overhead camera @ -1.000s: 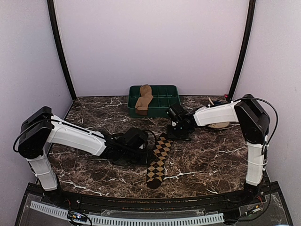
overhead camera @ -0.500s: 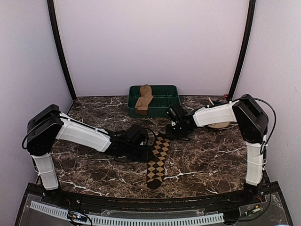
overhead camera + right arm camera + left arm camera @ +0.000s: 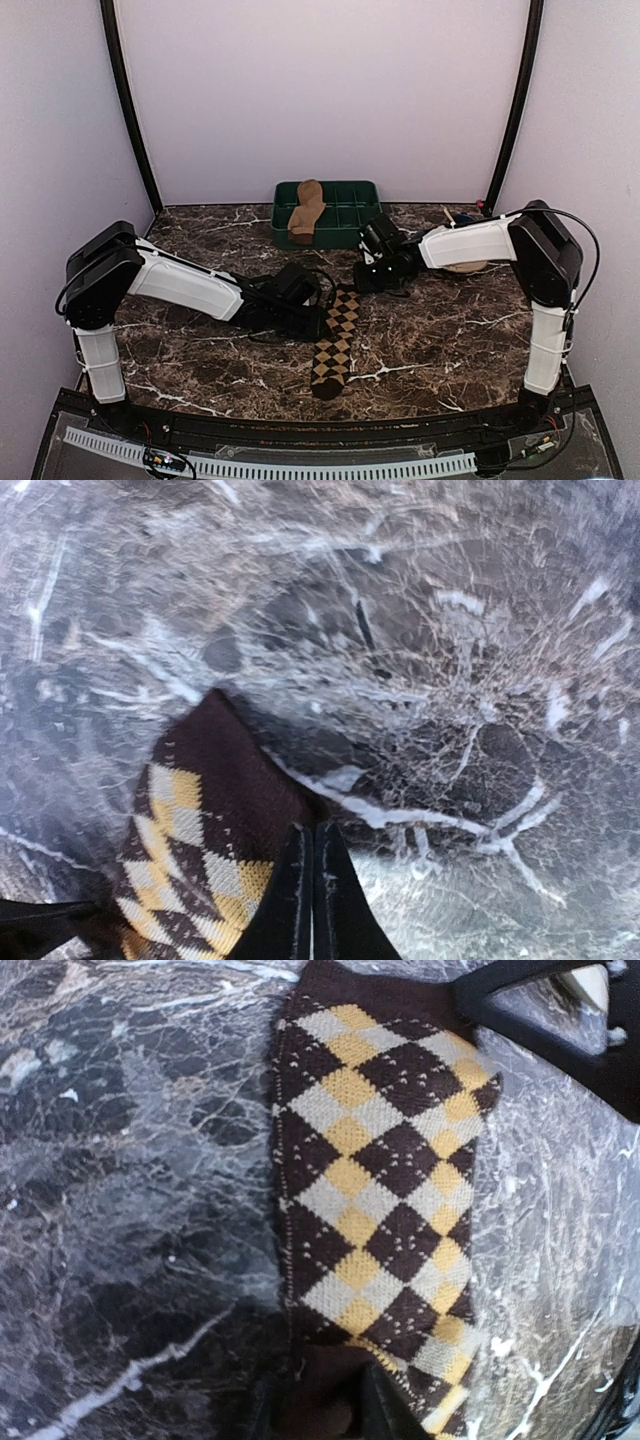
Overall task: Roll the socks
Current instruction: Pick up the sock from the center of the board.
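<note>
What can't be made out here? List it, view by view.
Left gripper: left wrist view, fingers cut off by the bottom edge; grip on the argyle sock unclear.
Right gripper: shut; right wrist view is blurred, so pinched fabric cannot be told.
Round tan object: top view, mostly behind the right forearm.
Tan sock: top view, too small to tell its compartment in the green tray.

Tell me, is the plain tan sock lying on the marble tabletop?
No, the tan sock sits in the left side of the green tray.
</note>
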